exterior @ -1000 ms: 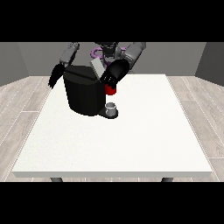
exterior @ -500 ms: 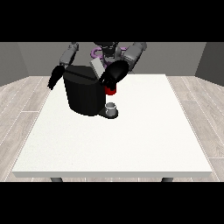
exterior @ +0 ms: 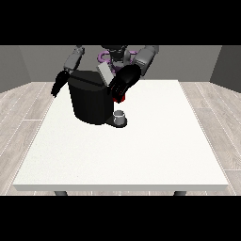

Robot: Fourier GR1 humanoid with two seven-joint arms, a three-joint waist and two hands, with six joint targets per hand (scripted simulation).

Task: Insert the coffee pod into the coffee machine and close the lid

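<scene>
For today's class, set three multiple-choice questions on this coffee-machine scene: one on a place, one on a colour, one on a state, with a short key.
1. Where does the small grey cup stand?
A. on the black coffee machine's base at the front
B. at the large white table's near edge
C. on the floor

2. What colour is the small pod under the hand at the view's right?
A. blue
B. red
C. green

3. How is the machine's grey lid?
A. shut flat
B. missing
C. raised open

Key: 1 A, the cup sits against the machine's foot. 2 B, red shows below the black fingers. 3 C, the lid slants up above the machine's top.
</scene>
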